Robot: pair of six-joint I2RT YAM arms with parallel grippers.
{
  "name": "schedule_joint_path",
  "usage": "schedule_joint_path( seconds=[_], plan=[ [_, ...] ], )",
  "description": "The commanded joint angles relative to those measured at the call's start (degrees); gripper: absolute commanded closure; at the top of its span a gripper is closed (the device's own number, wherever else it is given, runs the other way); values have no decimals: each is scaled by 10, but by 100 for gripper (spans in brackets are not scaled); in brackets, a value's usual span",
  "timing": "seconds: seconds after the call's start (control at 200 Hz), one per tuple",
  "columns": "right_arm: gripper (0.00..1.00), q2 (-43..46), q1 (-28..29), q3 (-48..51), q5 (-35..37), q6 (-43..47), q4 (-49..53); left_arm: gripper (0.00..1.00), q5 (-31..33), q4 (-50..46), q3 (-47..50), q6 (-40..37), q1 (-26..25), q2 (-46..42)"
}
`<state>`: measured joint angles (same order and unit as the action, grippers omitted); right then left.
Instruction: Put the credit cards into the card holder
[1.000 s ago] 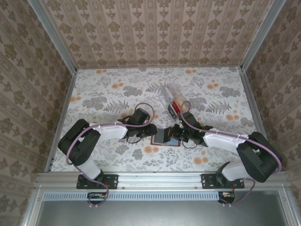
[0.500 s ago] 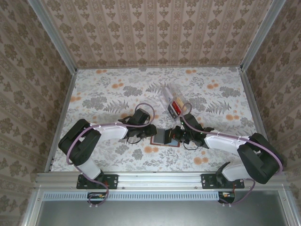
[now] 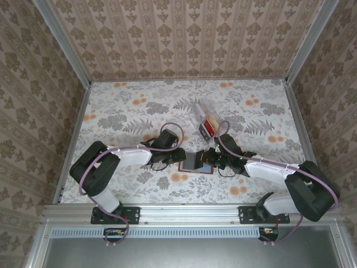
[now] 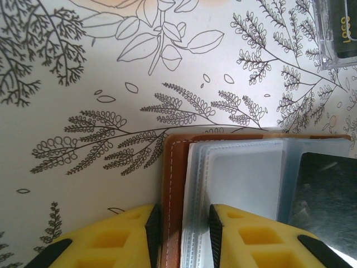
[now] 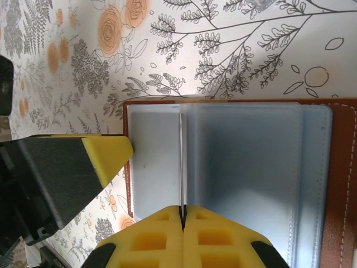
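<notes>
**Item 1: card holder** [image 5: 341,167]. Brown leather, lay open flat on floral table [image 4: 83,67], clear sleeves [image 5: 245,167] facing up. Ref. point for all entries below.

**Item 2: left gripper** [image 4: 183,216]. At holder's left edge. Fingers [image 4: 134,234] sat either side of leather cover + outer sleeves, pads apparently touching both sides. Judged a grasp on the holder, though firmness not readable.

**Item 3: right gripper** [image 5: 183,215]. Over holder's right half. Fingers clenched tight on a dark grey card [image 4: 326,201], which showed edge-on in its own wrist cam as a thin line standing over the sleeves. Couldn't tell if card's lead edge was inside a sleeve mouth yet.

**Item 4: clear box** [image 3: 202,119]. Just beyond holder's far side, w/ spare red-orange cards [image 3: 207,127] inside. Not yet loaded.

**Step in hand (judged):** feeding the grey card into a sleeve.

**Handling notes:**
- Left should pin the cover flat so holder can't skid.
- Tilt card low, near parallel w/ sleeve.
- Lead w/ one corner to part the lip, then square up.
- Push slow and straight.
- Let go only once most of card is seated.

**Risks:** card snagging the sleeve seam, sleeves buckling, holder pivoting round the left grip.
</notes>
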<state>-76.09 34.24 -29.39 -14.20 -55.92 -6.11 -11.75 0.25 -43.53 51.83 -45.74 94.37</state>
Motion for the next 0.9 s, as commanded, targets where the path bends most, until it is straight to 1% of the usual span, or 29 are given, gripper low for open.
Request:
schedule_joint_path(
  seconds=[0.0,0.23,0.25,0.315,0.625,0.75,0.895],
  plan=[
    [99,3,-3,3,-7,0,-8,68,-1,-5,6,9,-7,11],
    [99,-32,-2,6,-13,-7,-36,68,-2,-4,7,8,-8,11],
    [99,-48,-3,7,-15,-7,-39,68,-2,-3,7,9,-8,11],
    [99,-61,-3,9,-24,-9,-53,68,-2,-1,9,10,-8,12],
    [99,-91,-3,9,-44,-13,-71,69,-3,0,8,13,-9,15],
    [99,-90,-3,13,-51,-13,-68,69,-2,-1,7,13,-9,15],
    [99,-71,-4,15,-48,-6,-36,69,0,-2,6,14,-9,16]
  ],
)
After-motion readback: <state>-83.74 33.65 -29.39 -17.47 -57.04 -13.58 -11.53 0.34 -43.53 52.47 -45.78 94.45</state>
